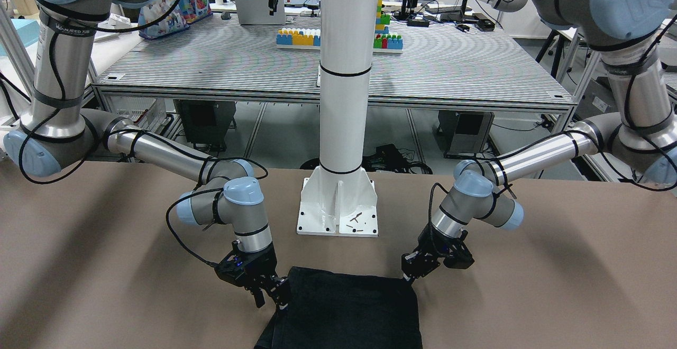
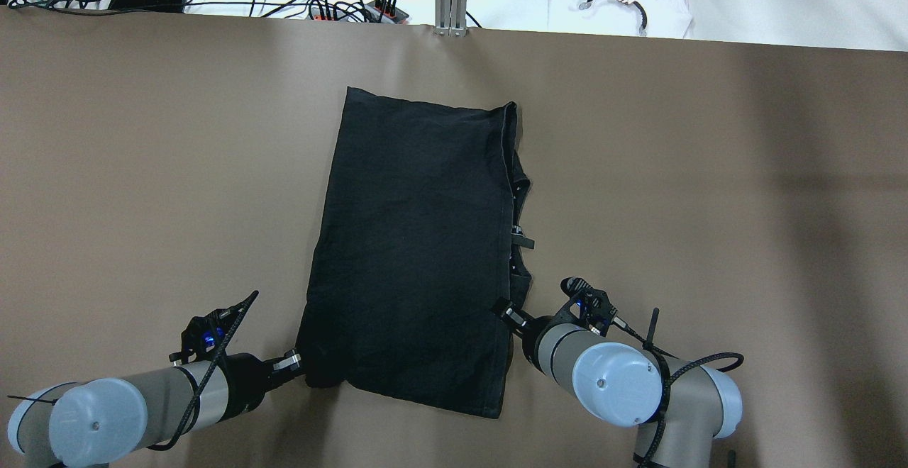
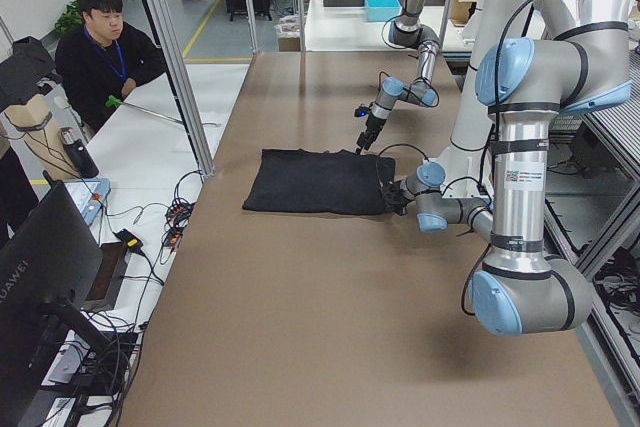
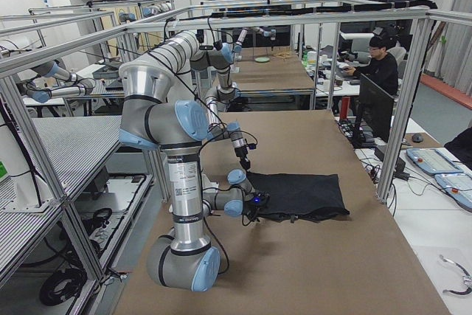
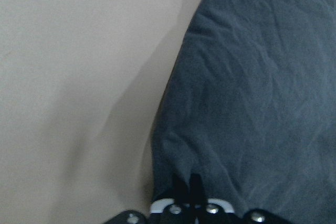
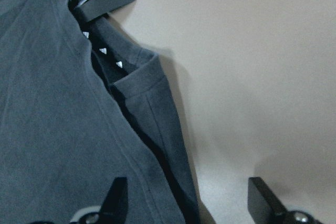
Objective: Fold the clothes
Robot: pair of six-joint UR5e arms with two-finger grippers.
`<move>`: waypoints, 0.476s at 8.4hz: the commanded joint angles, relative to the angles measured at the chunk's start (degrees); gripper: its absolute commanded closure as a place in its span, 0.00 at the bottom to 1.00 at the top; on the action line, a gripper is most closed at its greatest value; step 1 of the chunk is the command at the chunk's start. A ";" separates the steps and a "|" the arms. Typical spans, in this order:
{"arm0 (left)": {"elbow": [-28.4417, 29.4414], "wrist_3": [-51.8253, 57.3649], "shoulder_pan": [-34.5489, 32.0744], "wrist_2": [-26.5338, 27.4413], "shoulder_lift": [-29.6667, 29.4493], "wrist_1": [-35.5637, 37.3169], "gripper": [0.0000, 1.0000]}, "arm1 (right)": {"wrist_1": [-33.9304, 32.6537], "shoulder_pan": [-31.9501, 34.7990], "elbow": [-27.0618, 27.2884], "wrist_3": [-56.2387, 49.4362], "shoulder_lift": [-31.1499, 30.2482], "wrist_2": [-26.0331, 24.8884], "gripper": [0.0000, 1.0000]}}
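- Left gripper [image 2: 298, 367] is clenched on the near left corner of the black garment [image 2: 418, 241], which lies flat in the middle of the brown table [image 2: 142, 170], between my two arms. From the wrist camera the bite looks shallow, so I judge it could slip out once I lift.
- Right gripper [image 6: 189, 182] is spread wide, straddling the garment's near right edge and holding nothing.
- That edge is layered: an inner layer with small white print [image 6: 102, 51] shows beside the top layer. If I close here I may catch only one layer, and the rest would sag or unfold.
- A black tab [image 6: 105, 1] sticks out just beyond and could snag a finger.
- With one side held and the other free, any lift now would drag the cloth askew.
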 commanded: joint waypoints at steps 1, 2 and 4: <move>-0.02 0.00 0.00 0.24 0.15 0.07 1.00 | -0.30 -0.89 -0.16 1.78 0.30 -1.18 0.20; -0.02 0.00 0.00 0.24 0.32 0.07 1.00 | -0.39 -0.89 -0.16 1.78 0.65 -1.19 0.20; -0.02 0.00 0.00 0.24 0.76 0.07 1.00 | -0.74 -2.37 -0.16 1.87 1.26 -1.80 0.25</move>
